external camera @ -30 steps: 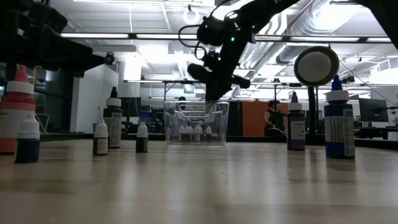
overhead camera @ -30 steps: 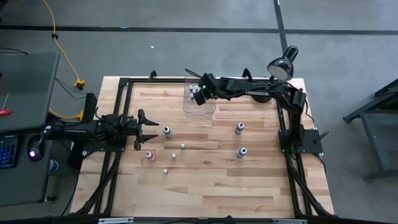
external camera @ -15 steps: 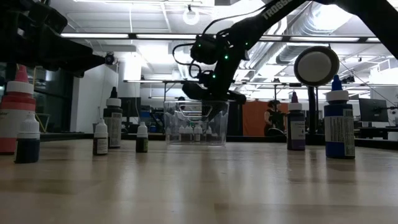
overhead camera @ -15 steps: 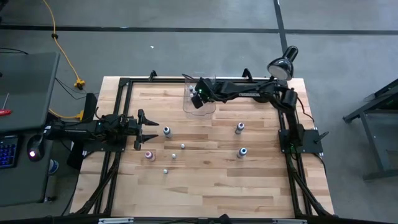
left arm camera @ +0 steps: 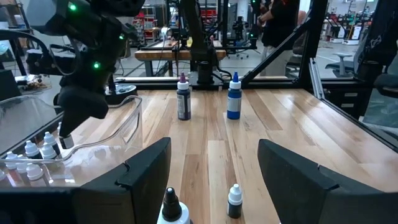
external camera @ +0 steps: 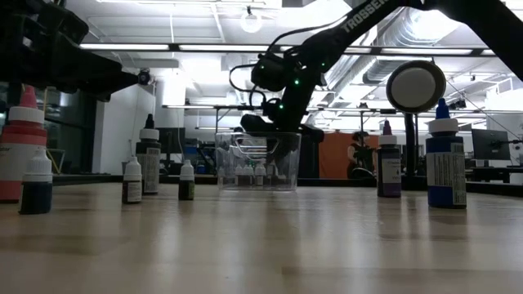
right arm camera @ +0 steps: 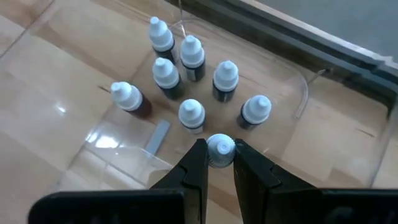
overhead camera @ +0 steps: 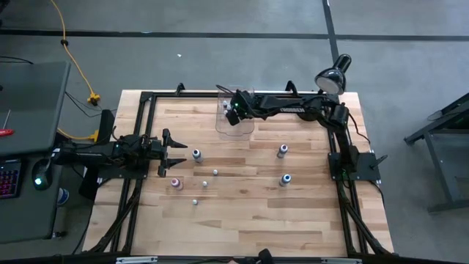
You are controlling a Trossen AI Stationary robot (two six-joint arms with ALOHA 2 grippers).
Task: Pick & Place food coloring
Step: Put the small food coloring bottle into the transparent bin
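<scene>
In the right wrist view, the right gripper [right arm camera: 220,163] pinches a small white-capped food coloring bottle [right arm camera: 220,149] between its two dark fingers, the cap showing in the narrow gap between their tips. Just beyond it, seven more bottles [right arm camera: 191,116] stand close together on the floor of the clear plastic bin [right arm camera: 298,99], one of them tilted at the edge of the group, beside a small grey strip lying flat. From above, the bin [overhead camera: 236,126] sits at the far edge of the wooden table [overhead camera: 242,213], with the right arm stretched across from the right side and its gripper [overhead camera: 233,114] over the bin. Nearer the front, loose bottles stand scattered on the wood: a black one [overhead camera: 196,154], a pink one [overhead camera: 176,182], a purple one [overhead camera: 283,151], a blue one [overhead camera: 286,179] and three tiny pale ones [overhead camera: 195,201]. The left gripper [overhead camera: 176,153] rests at the left side of the table, its fingers spread wide with nothing between them, just beside the black bottle. A desk lamp [overhead camera: 332,76] stands at the far right corner.
</scene>
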